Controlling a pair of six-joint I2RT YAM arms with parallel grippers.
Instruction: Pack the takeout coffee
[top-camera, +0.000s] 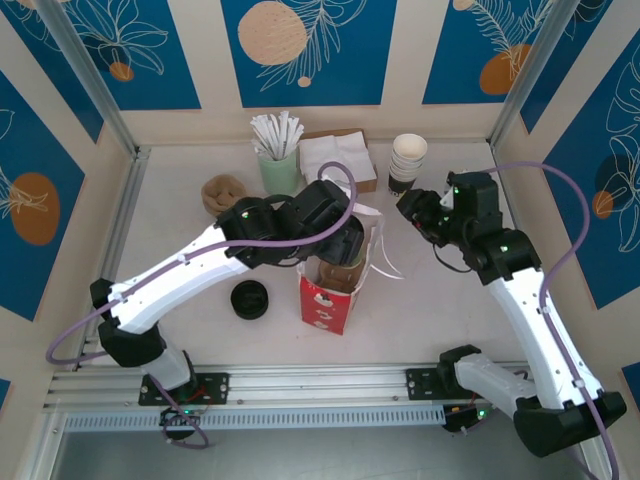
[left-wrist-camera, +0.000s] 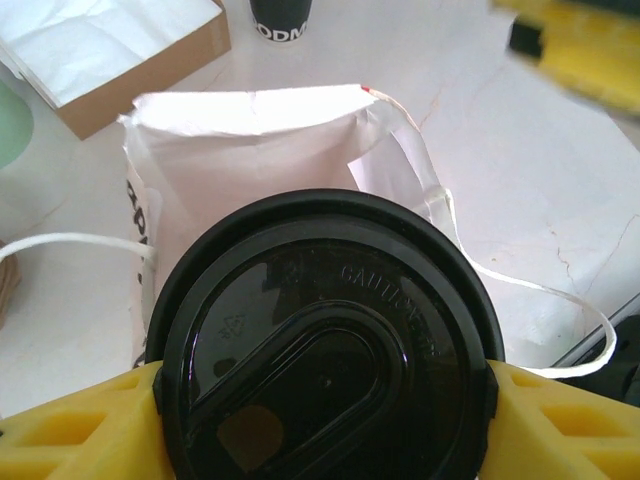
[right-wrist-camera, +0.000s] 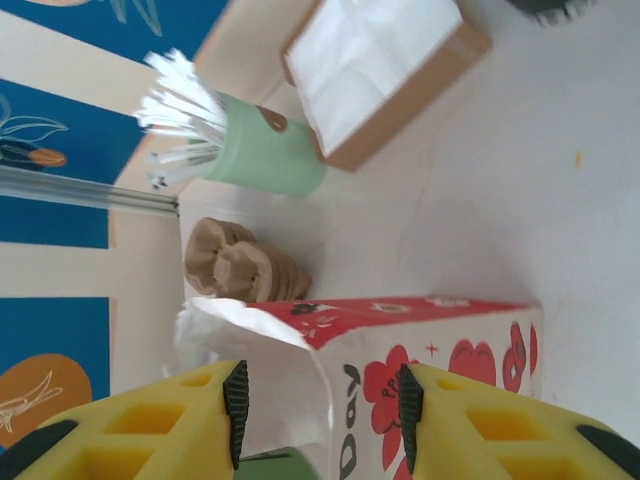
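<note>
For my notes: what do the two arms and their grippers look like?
The left arm and right arm have white links and black joints with small green lights. A purple cable loops along each. The left gripper and right gripper have blocky yellow fingers with cut-out pockets; the right one's carry black ribbed pads.

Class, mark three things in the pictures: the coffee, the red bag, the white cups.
coffee (left-wrist-camera: 320, 365): left wrist view, middle of its black lid.
red bag (top-camera: 325, 307): top view, its red side wall.
white cups (top-camera: 408, 155): top view, side of the stack.
</note>
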